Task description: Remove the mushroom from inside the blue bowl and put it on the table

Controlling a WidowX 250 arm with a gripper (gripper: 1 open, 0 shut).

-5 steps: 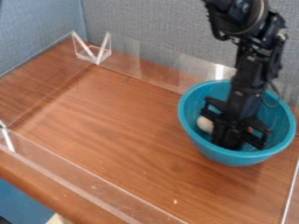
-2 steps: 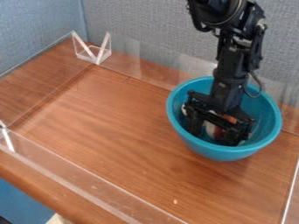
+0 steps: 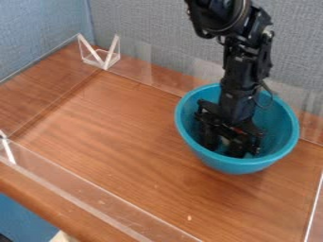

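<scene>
A single view of the workspace, described from the front edge backwards. Nearest the viewer, the low clear acrylic wall (image 3: 151, 203) is seen bounding the wood-grain table (image 3: 101, 123), whose bare surface lies to the left of the claw. Further back, the teal-blue bowl (image 3: 190, 137) is shown surrounding the claw (image 3: 235, 140), which is lowered straight down into it with its black fingers (image 3: 209, 126) parted partway. Whether anything is gripped cannot be told. The mushroom is not clearly distinguished; it is presumed to lie inside the bowl, beneath or between the fingers, hidden by the dark mechanism. Behind the claw, the black arm (image 3: 240, 57) rises toward the grey backdrop. Risks are judged as follows: the small rounded cap may slip from a partial closure, and the glossy bowl may be dragged or tipped if a finger is caught against its wall during lifting.
</scene>
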